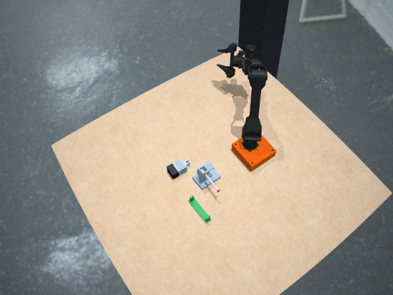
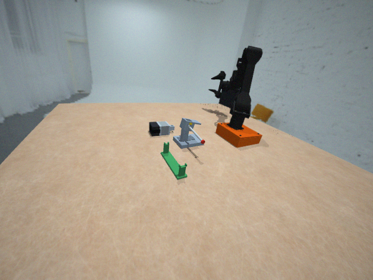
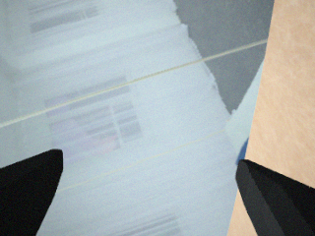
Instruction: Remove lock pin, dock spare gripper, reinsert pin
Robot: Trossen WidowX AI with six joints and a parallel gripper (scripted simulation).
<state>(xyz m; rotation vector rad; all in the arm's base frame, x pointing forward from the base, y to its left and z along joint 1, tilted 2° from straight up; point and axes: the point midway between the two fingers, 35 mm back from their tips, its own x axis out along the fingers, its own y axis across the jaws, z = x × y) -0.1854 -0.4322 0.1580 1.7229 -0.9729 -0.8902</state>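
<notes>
Pincer (image 1: 221, 58) (image 2: 211, 84) (image 3: 152, 164) stands open in front of you, held up above the table's far side; your 1 lock pin (image 1: 212, 183) (image 2: 196, 135) pokes through the mount (image 1: 198, 182) (image 2: 178, 141), with your spare gripper (image 1: 178, 168) (image 2: 161, 128) lying left of it, undocked
</notes>
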